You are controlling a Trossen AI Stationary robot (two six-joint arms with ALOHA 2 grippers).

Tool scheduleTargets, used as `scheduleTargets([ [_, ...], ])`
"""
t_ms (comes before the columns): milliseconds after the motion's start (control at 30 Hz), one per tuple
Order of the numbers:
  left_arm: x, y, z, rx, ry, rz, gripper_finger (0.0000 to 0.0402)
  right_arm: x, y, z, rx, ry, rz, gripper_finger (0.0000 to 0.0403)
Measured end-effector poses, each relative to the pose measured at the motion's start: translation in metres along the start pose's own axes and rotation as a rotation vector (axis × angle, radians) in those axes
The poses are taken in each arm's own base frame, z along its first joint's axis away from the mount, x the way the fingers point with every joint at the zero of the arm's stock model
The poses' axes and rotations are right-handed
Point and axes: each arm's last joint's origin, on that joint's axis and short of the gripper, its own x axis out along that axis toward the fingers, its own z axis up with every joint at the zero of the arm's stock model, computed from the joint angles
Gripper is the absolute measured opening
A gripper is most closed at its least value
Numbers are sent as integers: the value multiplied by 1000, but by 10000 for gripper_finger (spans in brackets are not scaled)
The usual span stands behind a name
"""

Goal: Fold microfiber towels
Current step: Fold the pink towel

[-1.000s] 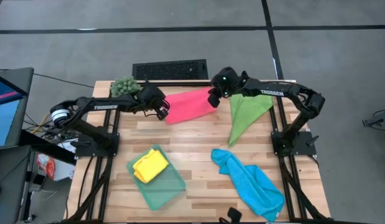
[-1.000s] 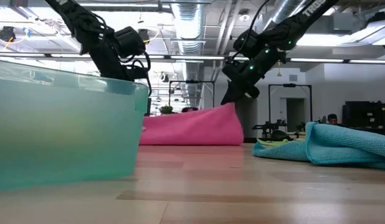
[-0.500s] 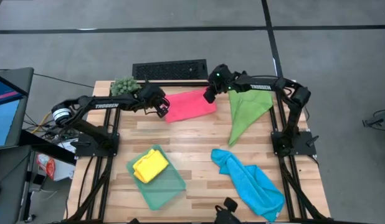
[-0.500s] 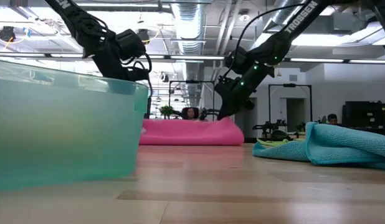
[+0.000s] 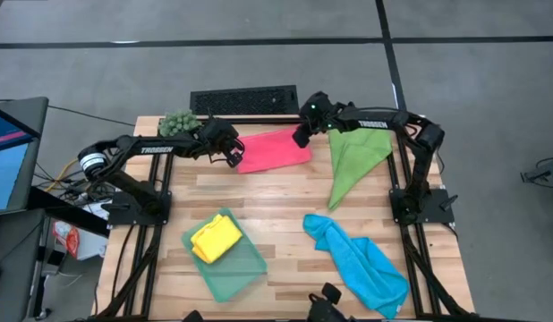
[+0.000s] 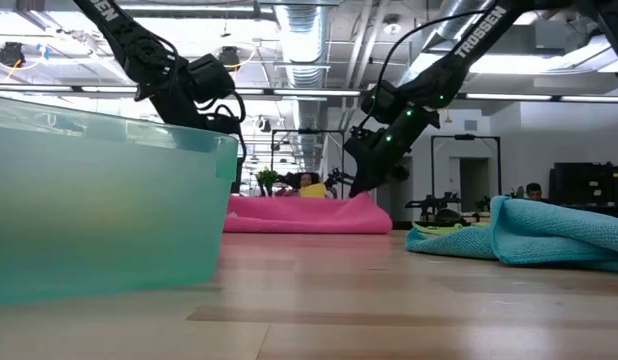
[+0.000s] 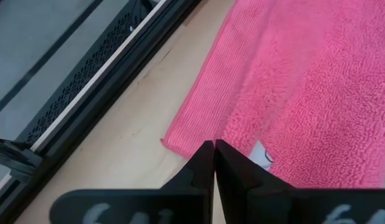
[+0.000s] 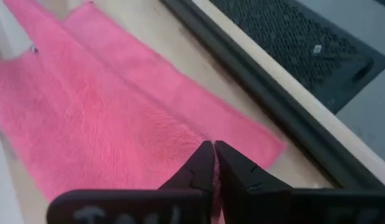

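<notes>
1. Pink towel [image 5: 273, 149]: is partly raised off the table at the worktop's far edge, about mid-way along it. Its long axis runs along that edge. It looks folded over once, an upper layer offset from a lower one in the right wrist view.
2. Left gripper [image 5: 232, 158]: at the pink towel's left end, fingers pressed together. In the left wrist view the tips meet right at the towel's corner; whether cloth is pinched between them cannot be told.
3. Right gripper [image 5: 299, 140]: at the pink towel's right end, near the far edge, fingers all but closed. The right wrist view shows pink cloth just beyond the tips; a grip cannot be confirmed.
4. Key relation: the 2 grippers sit at opposite ends of the long axis, each about equally near its own end. Judgement: the next fold would turn on bringing one end toward the other.
5. Other towels: green [image 5: 354, 165] toward the right edge; blue [image 5: 359, 260] crumpled at the near right corner; yellow [image 5: 216, 239] folded in the tray [image 5: 248, 269].
</notes>
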Motion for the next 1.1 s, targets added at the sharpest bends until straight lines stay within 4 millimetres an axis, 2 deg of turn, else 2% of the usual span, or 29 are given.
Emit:
scheduleTargets([
  [233,0,0,0,15,2,4,0,2,-5,-2,10,6,-34,52],
  [467,0,4,-1,0,17,128,4,0,-14,-1,25,-4,-57,88],
  [767,0,4,-1,-4,15,37,72,-4,-18,7,31,2,-34,156],
  [933,0,3,-1,24,11,9,104,-5,-12,10,8,1,40,166],
  [1100,0,14,1,-106,-26,-92,115,9,-19,-3,108,78,24,165],
])
